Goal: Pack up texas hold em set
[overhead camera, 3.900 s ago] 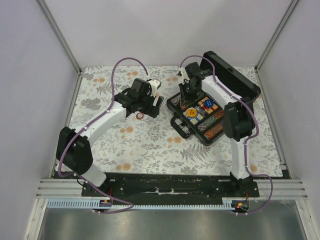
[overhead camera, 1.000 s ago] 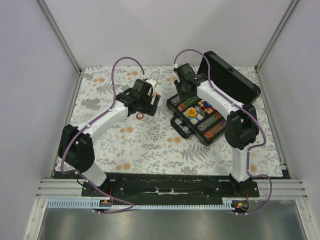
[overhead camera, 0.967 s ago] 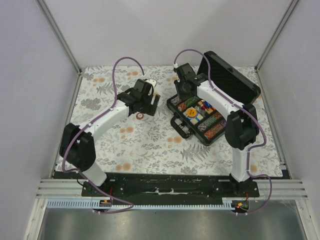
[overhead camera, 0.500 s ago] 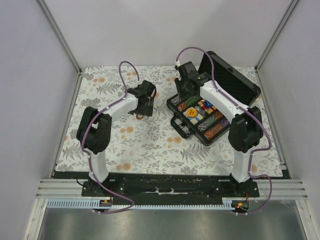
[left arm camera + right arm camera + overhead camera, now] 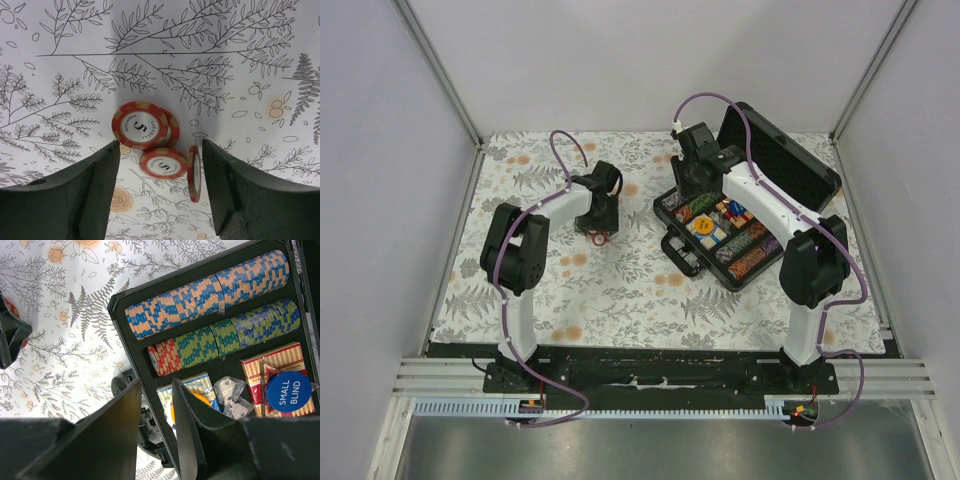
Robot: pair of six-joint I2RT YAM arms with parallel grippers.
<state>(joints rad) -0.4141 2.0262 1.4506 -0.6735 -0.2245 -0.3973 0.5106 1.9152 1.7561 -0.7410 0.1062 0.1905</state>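
Note:
The black case (image 5: 669, 214) lies open at centre right, its lid (image 5: 782, 152) raised behind it. Its tray holds chip rows (image 5: 210, 292), a few red chips (image 5: 162, 357), a blue deck (image 5: 189, 384), a red deck (image 5: 275, 365) and a blue disc (image 5: 290, 388). Several loose reddish chips (image 5: 598, 236) lie on the cloth left of the case. In the left wrist view two are stacked (image 5: 142, 125), one is blurred (image 5: 162, 163) and one stands on edge (image 5: 194, 172). My left gripper (image 5: 161, 145) is open around them. My right gripper (image 5: 156, 382) hovers over the case's left corner, narrowly open and empty.
A floral cloth (image 5: 620, 290) covers the table between metal frame posts and grey walls. The case handle (image 5: 680, 255) sticks out toward the near side. A small bag of keys (image 5: 232, 395) lies in the tray beside the decks.
My left gripper has moved down and left over the loose red chips, and the left arm has folded upright. My right gripper has risen over the case's far left corner.

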